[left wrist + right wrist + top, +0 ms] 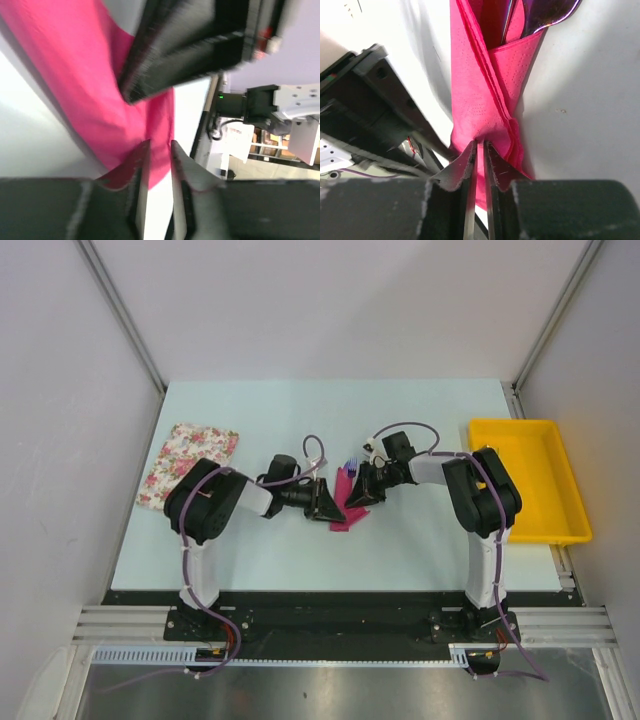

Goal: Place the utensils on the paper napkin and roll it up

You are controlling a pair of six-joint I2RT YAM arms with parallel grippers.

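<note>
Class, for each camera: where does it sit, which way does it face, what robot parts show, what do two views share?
Top external: above, behind the bases, facing down at the table; left arm, right arm show.
Left wrist: on the left arm, facing the napkin; left tool shows.
Right wrist: on the right arm, facing napkin and utensils; right tool shows.
Shared: the napkin, in both wrist views.

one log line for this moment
napkin: folded around utensils | right end effector: pinching napkin | left end effector: at napkin, grip unclear
</note>
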